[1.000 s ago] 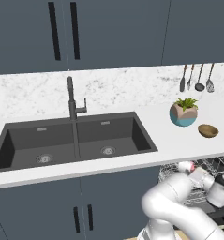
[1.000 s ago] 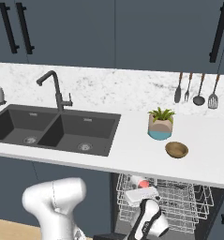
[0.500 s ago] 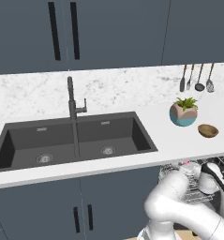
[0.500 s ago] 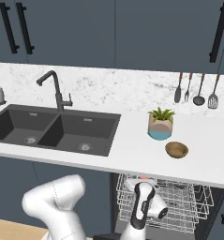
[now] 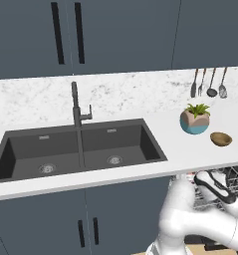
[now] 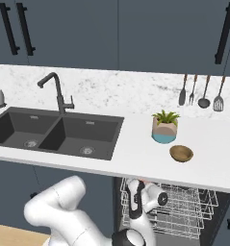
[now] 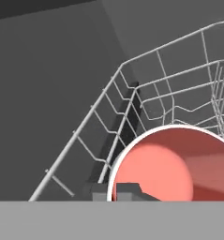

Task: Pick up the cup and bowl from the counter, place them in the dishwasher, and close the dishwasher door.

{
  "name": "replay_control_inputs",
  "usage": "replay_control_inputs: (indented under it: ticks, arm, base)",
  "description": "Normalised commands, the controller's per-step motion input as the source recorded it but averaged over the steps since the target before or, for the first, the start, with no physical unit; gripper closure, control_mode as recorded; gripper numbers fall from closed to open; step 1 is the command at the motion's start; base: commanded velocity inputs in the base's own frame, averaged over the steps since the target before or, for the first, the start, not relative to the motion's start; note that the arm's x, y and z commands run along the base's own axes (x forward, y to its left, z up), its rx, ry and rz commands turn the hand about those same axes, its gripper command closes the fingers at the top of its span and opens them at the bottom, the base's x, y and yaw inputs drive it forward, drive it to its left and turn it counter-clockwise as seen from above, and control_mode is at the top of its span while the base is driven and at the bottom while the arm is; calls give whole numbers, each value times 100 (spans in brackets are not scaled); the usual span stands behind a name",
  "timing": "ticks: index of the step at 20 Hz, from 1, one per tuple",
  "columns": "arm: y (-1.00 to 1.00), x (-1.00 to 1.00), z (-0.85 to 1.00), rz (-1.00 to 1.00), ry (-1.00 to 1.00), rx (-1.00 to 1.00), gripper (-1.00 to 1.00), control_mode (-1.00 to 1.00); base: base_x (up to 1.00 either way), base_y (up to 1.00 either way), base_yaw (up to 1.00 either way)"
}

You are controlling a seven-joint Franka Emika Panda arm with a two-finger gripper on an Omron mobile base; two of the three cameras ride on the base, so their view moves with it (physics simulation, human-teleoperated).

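A red cup with a white rim (image 7: 172, 166) fills the lower right of the hand view, and my gripper (image 7: 130, 193) is shut on its rim, over the corner of the silver wire rack (image 7: 132, 101). The dark inside of the dishwasher (image 7: 48, 93) lies behind. From the base cameras the gripper (image 6: 137, 186) (image 5: 200, 177) sits just under the counter edge at the pulled-out rack (image 6: 186, 206) (image 5: 237, 175), a sliver of the red cup (image 6: 143, 181) showing. The small brown bowl (image 6: 181, 153) (image 5: 220, 139) rests on the white counter (image 6: 131, 144) (image 5: 173, 137). The dishwasher door lies open beneath the rack.
A potted plant (image 6: 164, 127) (image 5: 194, 119) stands just behind the bowl. Utensils (image 6: 200, 91) hang on the backsplash. The dark double sink (image 6: 54, 132) with its faucet (image 6: 56, 91) lies to the left. The counter's front edge overhangs the rack closely.
The wrist has turned and carried the cup a little further under the counter edge, above the rack. The bowl and plant have not moved.
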Motion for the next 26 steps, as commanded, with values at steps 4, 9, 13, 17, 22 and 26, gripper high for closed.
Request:
replay_control_inputs:
  ticks: [4,9,13,17,22,26]
  arm:
    - [-32,-65,-68,0,61,0,100,-100]
    - [-49,-100,-82,0,50,0,100,-100]
    - [-56,-100,-80,0,40,0,100,-100]
    - [-24,-100,-41,-2,40,0,-100,-100]
    - [-22,-89,56,0,-4,0,-100,-100]
    - [-6,-38,75,0,-24,0,-100,-100]
  base:
    - [0,0,0]
    - [0,0,0]
    - [0,0,0]
    - [0,0,0]
    - [0,0,0]
    - [0,0,0]
